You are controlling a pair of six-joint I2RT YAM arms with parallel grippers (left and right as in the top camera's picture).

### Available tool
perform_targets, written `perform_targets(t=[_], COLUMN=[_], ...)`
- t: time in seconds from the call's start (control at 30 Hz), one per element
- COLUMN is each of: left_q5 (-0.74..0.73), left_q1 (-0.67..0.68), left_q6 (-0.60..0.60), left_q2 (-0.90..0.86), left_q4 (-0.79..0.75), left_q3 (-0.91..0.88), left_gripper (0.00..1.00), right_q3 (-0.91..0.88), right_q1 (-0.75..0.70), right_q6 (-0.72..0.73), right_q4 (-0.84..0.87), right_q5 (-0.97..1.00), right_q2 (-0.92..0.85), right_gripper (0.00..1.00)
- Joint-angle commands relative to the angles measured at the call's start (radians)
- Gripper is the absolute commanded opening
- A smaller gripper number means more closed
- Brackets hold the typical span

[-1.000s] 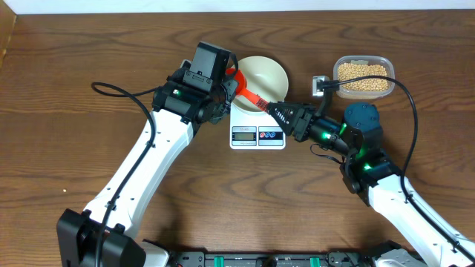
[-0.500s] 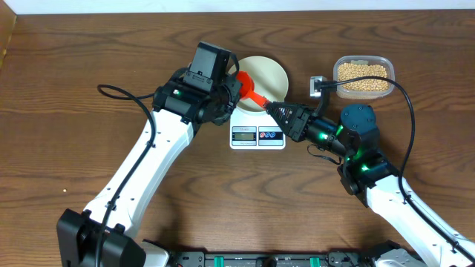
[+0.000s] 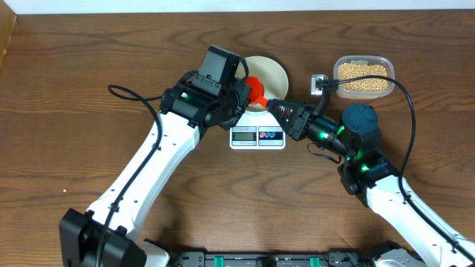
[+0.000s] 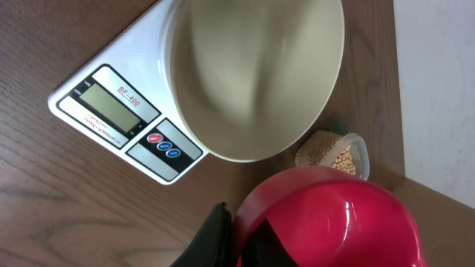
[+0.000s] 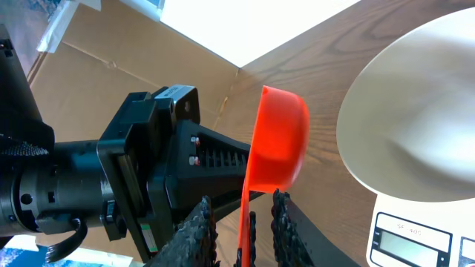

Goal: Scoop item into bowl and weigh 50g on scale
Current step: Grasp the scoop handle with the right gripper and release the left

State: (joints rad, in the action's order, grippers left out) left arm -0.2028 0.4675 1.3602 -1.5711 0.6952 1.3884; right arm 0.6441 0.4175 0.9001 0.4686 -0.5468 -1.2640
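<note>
We find the right pincer [image 5: 243,226] closing on the handle of the scoop [image 5: 282,141]; the state of the left pincer [image 3: 237,95] we cannot tell. The beans [image 3: 363,77], light, hard and apt to roll, lie in the tub [image 3: 362,58], apart from the empty bowl [image 3: 276,73] on the scale [image 3: 257,136]. We advise scooping, not pinching.

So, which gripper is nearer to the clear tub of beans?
Right. The right gripper is over the scale, left of the tub; the left gripper is farther left, past the bowl.
</note>
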Motion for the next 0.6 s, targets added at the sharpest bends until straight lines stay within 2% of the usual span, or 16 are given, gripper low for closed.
perform_targets(t=[0.0, 0.17, 0.57], left_q5=[0.024, 0.045, 0.054], left_q1=[0.0, 0.0, 0.001], left_q6=[0.007, 0.007, 0.007], left_q2=[-0.004, -0.004, -0.004], left_q4=[-0.001, -0.003, -0.024], left_q3=[0.007, 0.007, 0.007], left_gripper=[0.07, 0.08, 0.07], right_q3=[0.02, 0.02, 0.019], right_q1=[0.007, 0.007, 0.01], right_q6=[0.005, 0.005, 0.004], right_q4=[0.002, -0.002, -0.016], right_q5=[0.01, 0.01, 0.006], right_q2=[0.002, 0.002, 0.001], right_gripper=[0.24, 0.2, 0.17])
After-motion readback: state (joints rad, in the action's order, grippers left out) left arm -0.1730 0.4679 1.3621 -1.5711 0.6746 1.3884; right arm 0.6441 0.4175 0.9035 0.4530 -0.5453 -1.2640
